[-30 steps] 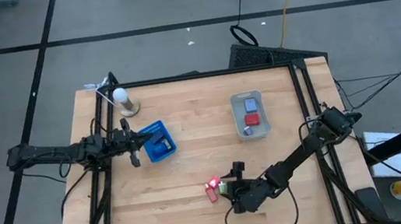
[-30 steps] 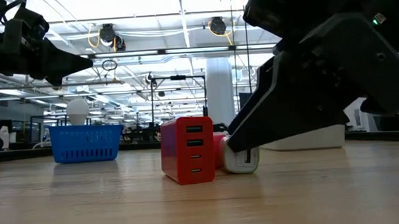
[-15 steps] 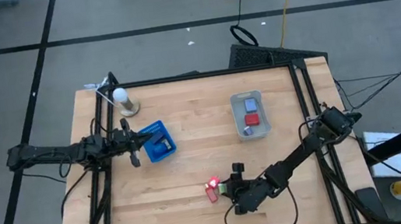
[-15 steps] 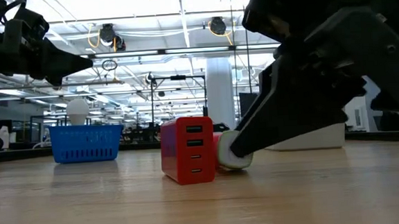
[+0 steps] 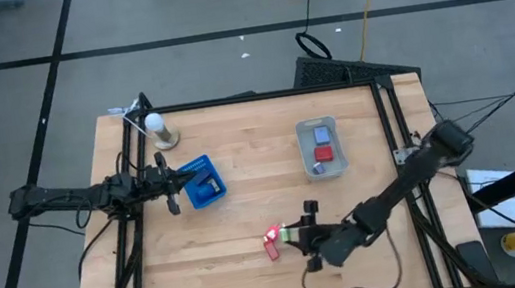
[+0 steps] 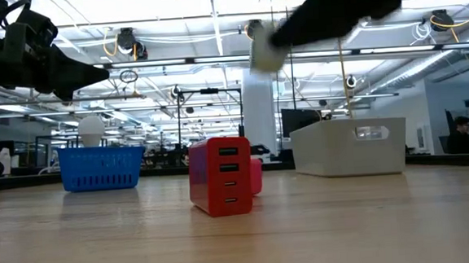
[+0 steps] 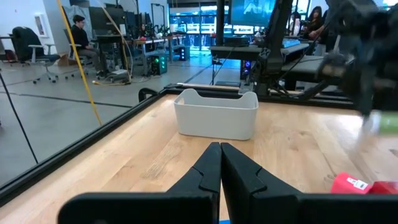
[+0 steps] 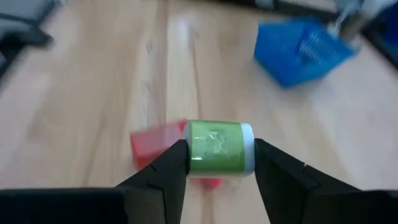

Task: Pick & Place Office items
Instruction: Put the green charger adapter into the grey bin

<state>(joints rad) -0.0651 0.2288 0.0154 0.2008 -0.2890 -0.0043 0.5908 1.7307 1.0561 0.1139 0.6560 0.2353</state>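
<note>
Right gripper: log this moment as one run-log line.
right gripper: shut on green roll, lifted clear of table | red charger: upright on table | left gripper: shut, by blue basket

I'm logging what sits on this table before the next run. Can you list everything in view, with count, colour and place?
Roll: one, green with white ends, held off the table between the right gripper's fingers.
Charger block: one, red, near the table's front edge, below the roll.
Basket: one, blue, left of centre, something dark inside.
Bin: one, pale, right of centre, holding a red piece and two blue ones.
Bulb-like thing: one, white, far left corner.
Table: one, light wood.
Left gripper: shut, at the basket.
Right gripper: shut on the roll, raised near the front edge.
</note>
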